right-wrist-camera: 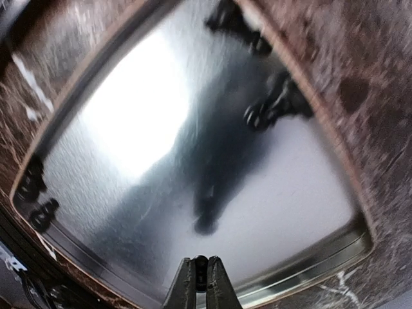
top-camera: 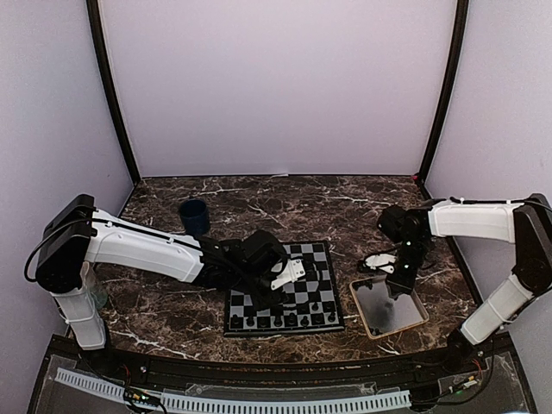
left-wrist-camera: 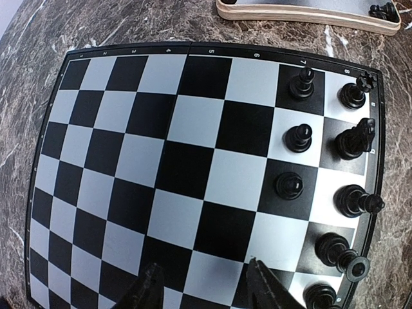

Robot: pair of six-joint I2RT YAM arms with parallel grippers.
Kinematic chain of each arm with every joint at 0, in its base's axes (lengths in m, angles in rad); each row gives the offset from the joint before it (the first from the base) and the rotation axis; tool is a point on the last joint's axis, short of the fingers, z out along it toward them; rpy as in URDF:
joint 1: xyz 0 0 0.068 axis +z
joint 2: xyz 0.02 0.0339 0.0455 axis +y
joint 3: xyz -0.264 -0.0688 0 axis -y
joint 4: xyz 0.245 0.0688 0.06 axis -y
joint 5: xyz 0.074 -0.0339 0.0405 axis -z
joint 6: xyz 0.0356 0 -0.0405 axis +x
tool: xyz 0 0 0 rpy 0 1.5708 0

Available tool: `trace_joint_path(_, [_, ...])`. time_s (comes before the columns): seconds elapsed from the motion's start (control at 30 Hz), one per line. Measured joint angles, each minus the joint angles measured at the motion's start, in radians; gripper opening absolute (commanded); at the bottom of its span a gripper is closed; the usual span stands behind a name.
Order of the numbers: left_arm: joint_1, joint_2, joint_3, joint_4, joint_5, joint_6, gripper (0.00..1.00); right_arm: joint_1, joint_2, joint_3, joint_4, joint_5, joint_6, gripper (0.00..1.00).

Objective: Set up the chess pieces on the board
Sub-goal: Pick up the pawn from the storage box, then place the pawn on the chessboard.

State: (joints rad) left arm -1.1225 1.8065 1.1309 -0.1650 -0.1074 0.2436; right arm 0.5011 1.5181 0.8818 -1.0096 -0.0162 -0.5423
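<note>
The board (left-wrist-camera: 193,154) of black and pale squares lies under my left gripper (left-wrist-camera: 203,269), which hovers open above its near squares with nothing between the fingers. Several small dark chess pieces (left-wrist-camera: 298,137) stand in two rows at the board's near side. In the top view the left gripper (top-camera: 293,274) is over the board (top-camera: 259,321). My right gripper (right-wrist-camera: 201,267) is shut on one small dark chess piece (right-wrist-camera: 201,275) above the metal tray (right-wrist-camera: 302,254). More loose pieces (right-wrist-camera: 277,103) lie in that tray, some blurred. The right gripper (top-camera: 393,289) hangs over the tray (top-camera: 390,317).
The tan-rimmed tray (left-wrist-camera: 302,16) sits just right of the board, with a piece (left-wrist-camera: 383,9) in its corner. A dark blue cup (top-camera: 194,216) stands behind the left arm. Dark marble tabletop (top-camera: 285,203) extends to the back wall.
</note>
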Motion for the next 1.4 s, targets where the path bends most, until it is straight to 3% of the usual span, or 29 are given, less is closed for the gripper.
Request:
trace_joint_path(0.53, [0.000,-0.030,-0.047,0.078,-0.092,-0.019,0.48,0.015,0.092,0.226,0.339,-0.357,0.033,0.06])
trace_joint_path(1.0, [0.000,-0.173,-0.153,0.261,-0.256,-0.038,0.49,0.148,0.207,0.164,0.814,-0.537,0.161,0.06])
trace_joint_path(1.13, [0.000,-0.189,-0.166,0.279,-0.274,-0.038,0.49,0.169,0.270,0.159,0.862,-0.551,0.182,0.07])
trace_joint_path(1.4, [0.000,-0.207,-0.172,0.298,-0.282,-0.038,0.49,0.173,0.304,0.153,0.882,-0.558,0.200,0.20])
